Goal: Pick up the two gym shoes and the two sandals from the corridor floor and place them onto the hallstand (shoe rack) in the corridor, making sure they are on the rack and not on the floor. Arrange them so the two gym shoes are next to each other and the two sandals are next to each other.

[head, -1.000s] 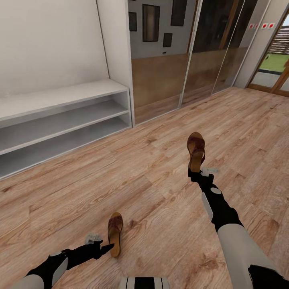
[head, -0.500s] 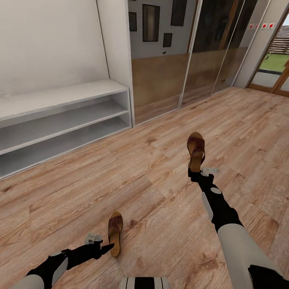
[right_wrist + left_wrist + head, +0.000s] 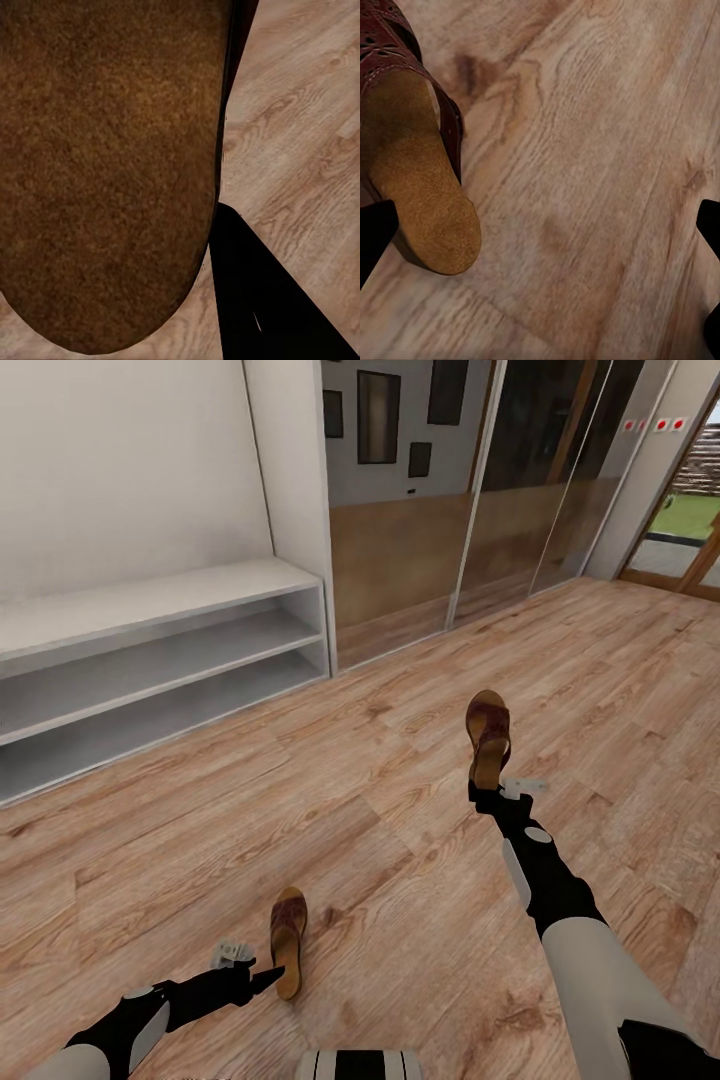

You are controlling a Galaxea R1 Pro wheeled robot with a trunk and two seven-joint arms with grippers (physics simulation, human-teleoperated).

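Head view: my right gripper sits at the far sandal's heel, my left gripper beside the near sandal; I can't tell the left grip.

one brown sandal lies on the wood-plank floor, the other is held up in my right gripper — pale rack shelves bare.

Head camera looks forward and down over corridor floor; wrist cameras face floor close up, sharing its sandals
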